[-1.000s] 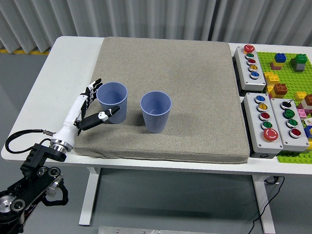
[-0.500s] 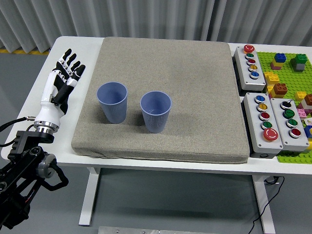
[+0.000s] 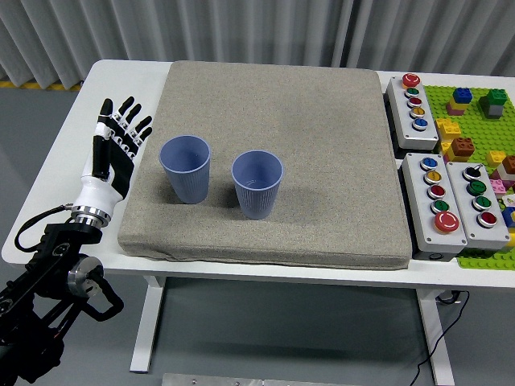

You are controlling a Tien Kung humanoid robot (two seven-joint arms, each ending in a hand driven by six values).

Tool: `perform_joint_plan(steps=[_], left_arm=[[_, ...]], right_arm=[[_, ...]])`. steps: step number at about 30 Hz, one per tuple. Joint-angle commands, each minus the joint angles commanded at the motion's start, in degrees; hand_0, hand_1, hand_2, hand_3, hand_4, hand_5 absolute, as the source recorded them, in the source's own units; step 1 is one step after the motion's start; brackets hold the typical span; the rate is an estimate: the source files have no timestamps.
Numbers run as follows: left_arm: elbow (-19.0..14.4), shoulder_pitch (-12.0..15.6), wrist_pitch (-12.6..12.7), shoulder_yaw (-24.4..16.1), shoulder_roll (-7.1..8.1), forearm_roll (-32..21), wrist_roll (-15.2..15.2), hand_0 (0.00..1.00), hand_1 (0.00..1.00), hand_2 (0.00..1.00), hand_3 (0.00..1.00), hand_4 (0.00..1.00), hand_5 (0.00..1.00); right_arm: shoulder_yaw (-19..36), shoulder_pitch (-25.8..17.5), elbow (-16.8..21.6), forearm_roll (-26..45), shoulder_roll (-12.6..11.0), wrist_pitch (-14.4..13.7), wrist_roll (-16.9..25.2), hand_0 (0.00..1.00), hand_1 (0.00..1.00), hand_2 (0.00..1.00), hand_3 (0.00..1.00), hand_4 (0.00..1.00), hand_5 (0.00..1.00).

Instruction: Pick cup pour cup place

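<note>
Two blue paper cups stand upright on a grey-brown pad [image 3: 322, 161]. The left cup [image 3: 186, 168] and the right cup [image 3: 257, 184] are a small gap apart. My left hand [image 3: 119, 138] hovers over the white table just left of the pad and of the left cup. Its palm faces up and its fingers are spread straight, holding nothing. It does not touch the cup. I cannot see into either cup well enough to tell its contents. My right arm is out of view.
Grey button boxes [image 3: 414, 102] [image 3: 455, 199] with coloured buttons sit right of the pad. A green baseplate [image 3: 471, 121] with coloured bricks lies at the far right. The white table [image 3: 80, 112] shows bare along its left side.
My left hand let go of the left cup and pulled back to the left. It has since opened flat and shifted slightly toward the pad. Both cups stand unmoved.
</note>
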Motion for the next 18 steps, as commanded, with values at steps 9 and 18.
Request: perform_joint_plan(steps=[9, 18], left_arm=[[0.1, 0.1, 0.1, 0.2, -0.06, 0.3, 0.0, 0.896, 0.886, 0.962, 0.929, 0.771, 0.998], [0.2, 0.1, 0.2, 0.0, -0.06, 0.6, 0.1, 0.897, 0.885, 0.962, 0.930, 0.771, 0.998]], right_arm=[[0.0, -0.1, 0.0, 0.2, 0.0, -0.1, 0.0, 0.640, 0.600, 0.508, 0.579, 0.002, 0.002], [-0.1, -0.1, 0.0, 0.1, 0.0, -0.1, 0.0, 0.640, 0.600, 0.508, 0.579, 0.002, 0.002]])
